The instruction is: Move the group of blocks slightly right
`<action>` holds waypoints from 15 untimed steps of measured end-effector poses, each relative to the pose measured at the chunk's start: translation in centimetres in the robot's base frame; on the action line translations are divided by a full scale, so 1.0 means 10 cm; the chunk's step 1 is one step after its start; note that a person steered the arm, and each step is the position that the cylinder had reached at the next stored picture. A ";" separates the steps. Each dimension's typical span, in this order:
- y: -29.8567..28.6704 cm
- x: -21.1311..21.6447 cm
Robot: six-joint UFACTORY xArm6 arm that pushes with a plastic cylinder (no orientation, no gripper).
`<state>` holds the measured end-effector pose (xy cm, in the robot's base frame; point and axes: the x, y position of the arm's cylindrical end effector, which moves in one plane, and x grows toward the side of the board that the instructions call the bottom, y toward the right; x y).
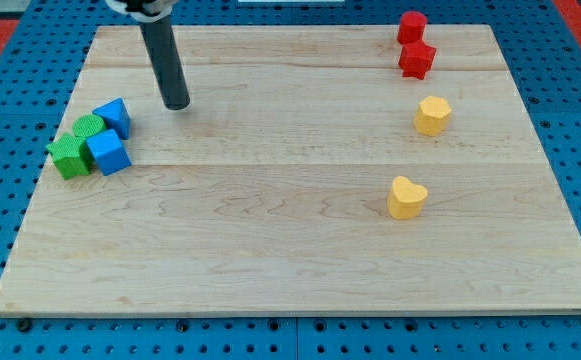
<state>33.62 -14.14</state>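
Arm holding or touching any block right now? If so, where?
Nothing is held; the rod cannot grasp. My tip stands apart from the blocks, toward the view's right and slightly above the blue triangular block, with bare board between them.

I saw pale wood grain on the board (pixel 300 230), which sat on a blue pegboard (pixel 0 120). My tip (pixel 176 104) was dark. At nine o'clock sat two blue blocks (pixel 114 116) (pixel 107 153) and two green blocks (pixel 89 126) (pixel 68 157); at two o'clock, two red blocks (pixel 411 26) (pixel 417 59); at three o'clock, two yellow blocks (pixel 432 115) (pixel 406 197).
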 end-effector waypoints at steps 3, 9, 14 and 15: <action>-1.64 -0.15; -1.51 1.22; -1.32 1.22; -1.30 1.22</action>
